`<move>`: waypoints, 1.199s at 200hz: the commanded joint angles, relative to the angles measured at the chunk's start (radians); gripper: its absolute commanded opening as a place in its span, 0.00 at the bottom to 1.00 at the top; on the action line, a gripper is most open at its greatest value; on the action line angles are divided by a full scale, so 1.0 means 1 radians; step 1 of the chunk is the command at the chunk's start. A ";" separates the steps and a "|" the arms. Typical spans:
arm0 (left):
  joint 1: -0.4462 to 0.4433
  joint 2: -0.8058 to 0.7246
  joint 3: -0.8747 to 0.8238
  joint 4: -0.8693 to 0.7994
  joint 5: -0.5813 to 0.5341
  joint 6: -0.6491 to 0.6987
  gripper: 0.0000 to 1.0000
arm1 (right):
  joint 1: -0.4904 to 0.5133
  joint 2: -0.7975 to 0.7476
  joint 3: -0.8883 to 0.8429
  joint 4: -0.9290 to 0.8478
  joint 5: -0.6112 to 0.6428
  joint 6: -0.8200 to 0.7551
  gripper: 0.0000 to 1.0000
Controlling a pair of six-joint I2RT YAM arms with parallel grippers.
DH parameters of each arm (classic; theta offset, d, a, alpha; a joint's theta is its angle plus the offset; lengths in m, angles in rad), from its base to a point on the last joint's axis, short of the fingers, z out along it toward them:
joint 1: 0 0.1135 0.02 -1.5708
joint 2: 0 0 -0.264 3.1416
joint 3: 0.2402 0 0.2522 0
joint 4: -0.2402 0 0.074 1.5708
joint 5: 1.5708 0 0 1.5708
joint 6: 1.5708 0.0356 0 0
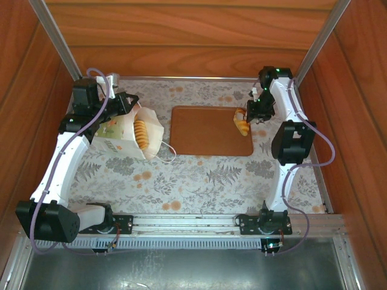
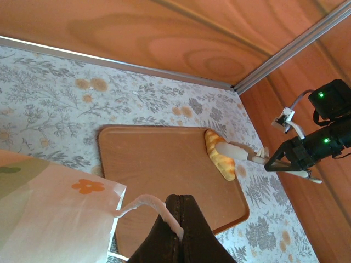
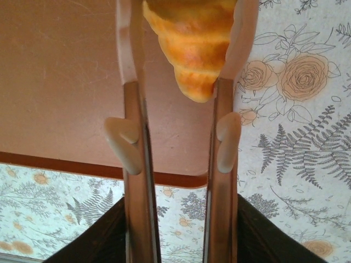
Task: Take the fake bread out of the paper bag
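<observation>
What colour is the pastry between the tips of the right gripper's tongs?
Golden yellow-orange croissant with darker orange ridges; the right wrist view shows it best.

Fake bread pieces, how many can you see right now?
2. One croissant lies between the tips of the right gripper's tongs at the right edge of the tray; one ridged roll lies in the mouth of the paper bag. More may be hidden inside.

Golden-orange ridged bread (image 3: pixel 189 49); plain brown tray (image 1: pixel 205 130); white paper bag (image 2: pixel 49 213) printed with orange flowers; grey-fern, orange-rose worktop (image 1: pixel 199 181).

Brown tray (image 1: pixel 205 130) flat on floral cloth (image 1: pixel 199 181); wooden walls (image 1: pixel 181 36) around
</observation>
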 commanded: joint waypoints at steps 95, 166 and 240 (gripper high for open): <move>0.008 -0.035 -0.018 0.047 -0.011 -0.001 0.00 | 0.004 -0.191 -0.036 0.025 -0.045 0.021 0.58; 0.016 -0.068 -0.032 -0.033 -0.051 0.038 0.00 | 0.103 -0.596 -0.485 0.373 -0.422 0.183 0.51; 0.016 -0.041 -0.009 -0.056 -0.070 0.005 0.00 | 0.533 -0.652 -0.690 0.623 -0.608 0.335 0.48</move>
